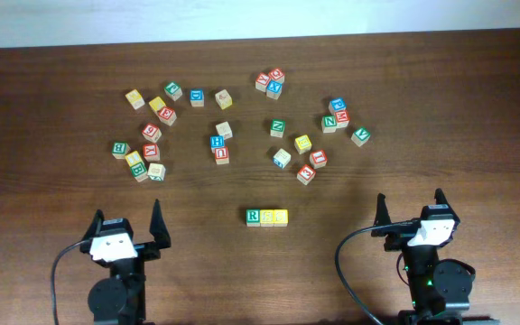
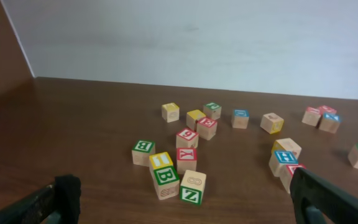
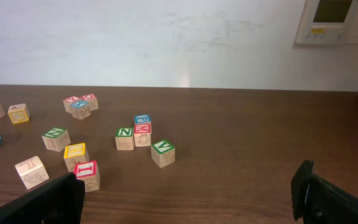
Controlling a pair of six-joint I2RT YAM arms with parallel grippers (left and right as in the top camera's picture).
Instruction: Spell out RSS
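Three green-and-yellow wooden letter blocks (image 1: pixel 267 217) form a row; scattered coloured wooden cubes (image 1: pixel 224 129) lie beyond it; left gripper (image 1: pixel 128 215) and right gripper (image 1: pixel 410 199) flank it, both with fingers apart.

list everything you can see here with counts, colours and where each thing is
table: 1, dark brown wood, under everything
loose blocks: about 27, pale wood with red, blue, green or yellow faces, scattered over the far half of the table
block row: 3 blocks side by side, one green and two yellow, near edge at centre
wall: 1, white, behind the table
wall panel: 1, off-white, top right of the right wrist view
cables: 2, black, one beside each arm base
left gripper: 1, black with white housing, near left, jaws open, empty
right gripper: 1, black with white housing, near right, jaws open, empty
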